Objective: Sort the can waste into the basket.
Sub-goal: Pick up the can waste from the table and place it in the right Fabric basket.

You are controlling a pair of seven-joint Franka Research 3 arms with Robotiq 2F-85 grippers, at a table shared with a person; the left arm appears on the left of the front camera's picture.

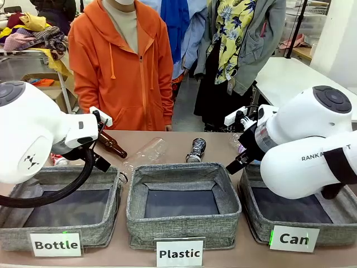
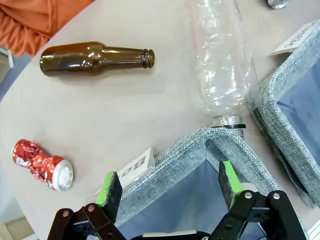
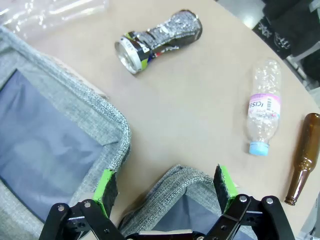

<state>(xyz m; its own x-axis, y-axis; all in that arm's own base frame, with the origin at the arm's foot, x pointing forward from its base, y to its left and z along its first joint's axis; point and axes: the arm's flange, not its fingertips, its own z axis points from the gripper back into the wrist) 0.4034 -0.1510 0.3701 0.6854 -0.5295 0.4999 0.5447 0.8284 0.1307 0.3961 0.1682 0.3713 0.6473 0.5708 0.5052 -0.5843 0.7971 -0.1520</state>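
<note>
The black-and-silver crushed can lies on the table behind the middle basket and shows near the top of the right wrist view. The shiny red crushed can lies at the table's left edge, left of my left gripper. That gripper is open and empty over the corner of the "Bottle" basket. My right gripper is open and empty above the back left corner of the "Can" basket. The same grey basket stands at the front right, with my right gripper over it.
The "Plastic" basket stands in the middle and the "Bottle" basket on the left. On the table lie a brown bottle, a clear bottle, a blue-capped plastic bottle and another brown bottle. People stand at the far side.
</note>
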